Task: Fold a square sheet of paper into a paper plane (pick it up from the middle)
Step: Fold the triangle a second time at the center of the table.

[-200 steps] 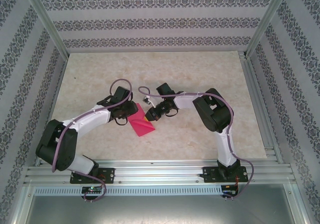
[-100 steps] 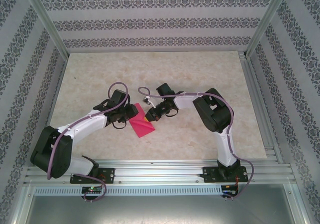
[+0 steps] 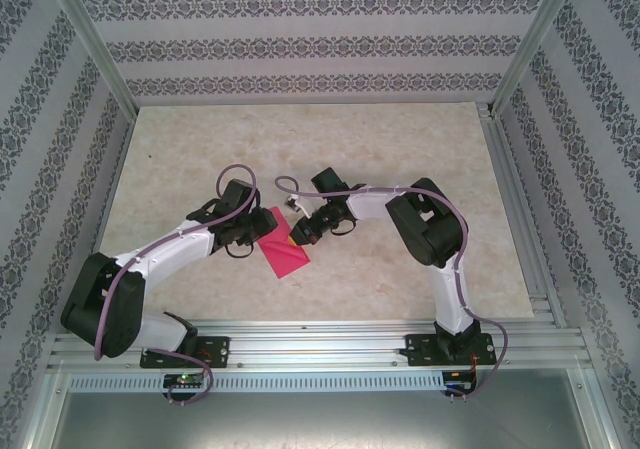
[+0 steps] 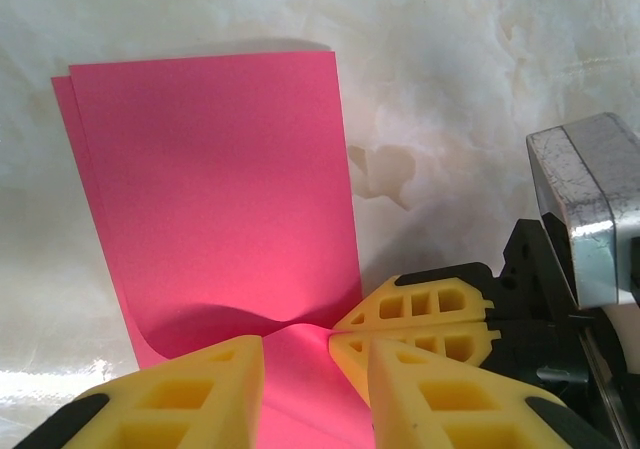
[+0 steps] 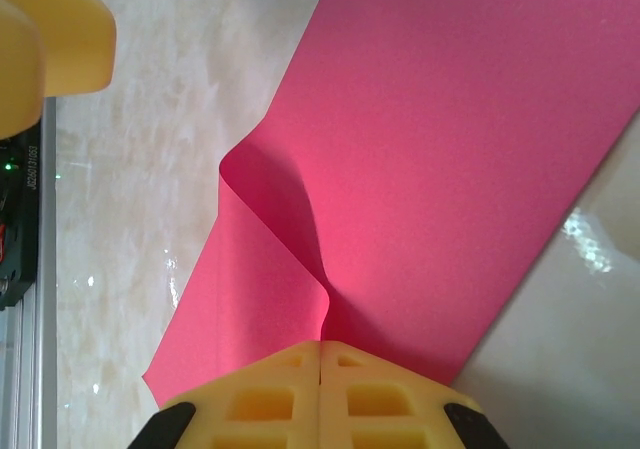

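I am watching the thin magenta-red paper sheet (image 4: 210, 189), which is lying on the pale marble-look tabletop (image 3: 300, 149). It is already doubled into a rectangle, with a second layer peeking out along one long side. The right gripper (image 5: 320, 394) is clamping the sheet at the middle of one edge, its yellow fingers pressed together on the paper. From that pinch a soft ripple is lifting across the sheet.

The left gripper (image 4: 312, 364) is sitting just beside the right gripper. Its jaws are standing apart above and to one side of the raised paper, not squeezing it.

I judge that I am setting up the next crease. To do it well, I am planning to hold the right gripper's clamp firm and close the left jaws gently onto the ripple. Dragging sideways would likely slide the two layers out of line.

The pinch point is hidden under the right gripper's pads, so I cannot tell whether both layers are caught. Overhead, both wrists are covering parts of the paper's sides, and the left wrist camera is cutting off the sheet's near end.
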